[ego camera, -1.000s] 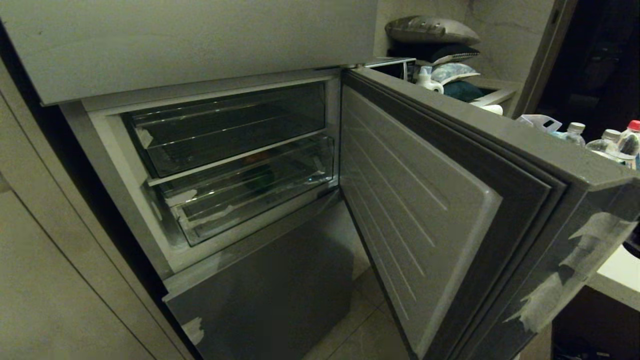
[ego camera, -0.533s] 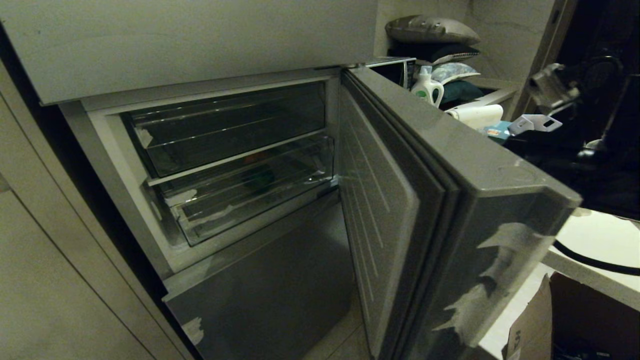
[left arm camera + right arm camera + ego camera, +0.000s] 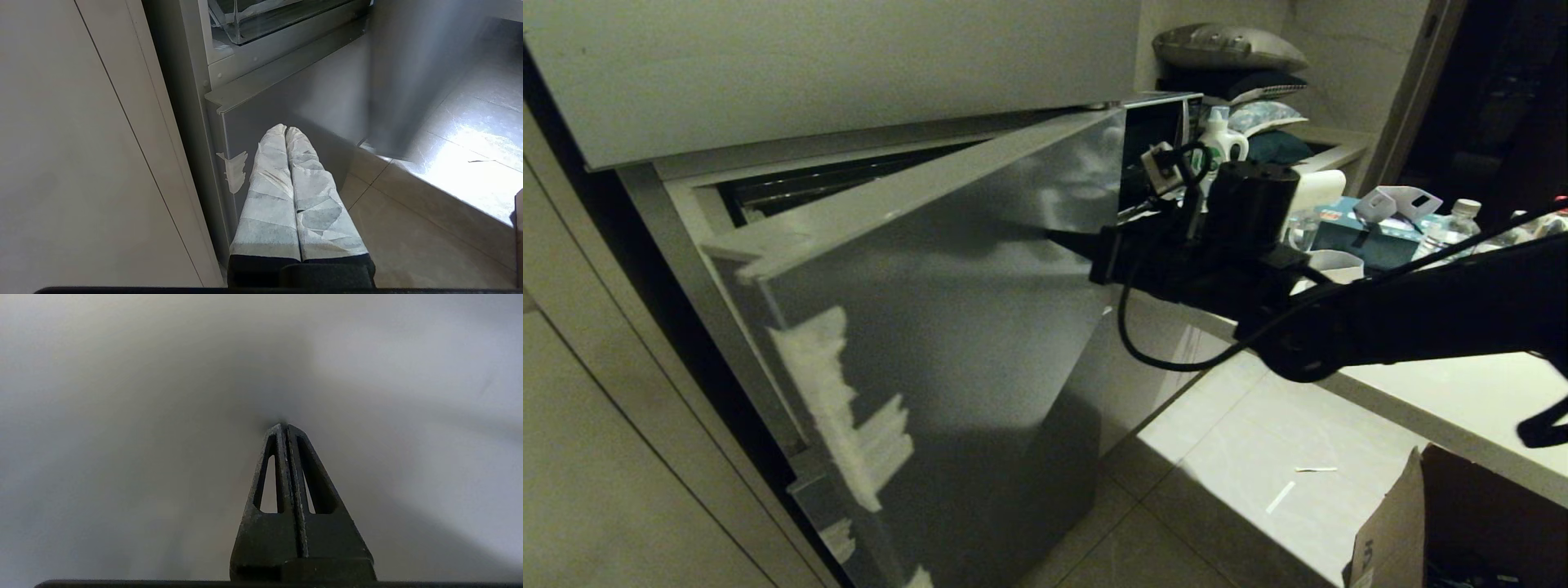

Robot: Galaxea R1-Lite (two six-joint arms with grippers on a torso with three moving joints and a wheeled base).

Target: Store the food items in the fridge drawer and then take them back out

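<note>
light: dim, yellowish | glare: floor (image 3: 1258, 441) | blur: right wrist view, washed grey

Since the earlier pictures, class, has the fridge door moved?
Yes. The fridge door has swung toward the fixed fridge frame, nearly shut, hiding the drawers, with the shut right gripper against it.

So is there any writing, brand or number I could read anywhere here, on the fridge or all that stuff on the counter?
None can be read.
Cardboard box: a dark printed mark near its edge, too cut off to read.
Detergent bottle: green label, too small to read.
Teal box: an orange patch, blurred.
Fridge door: only whitish tape scraps, no lettering.
</note>
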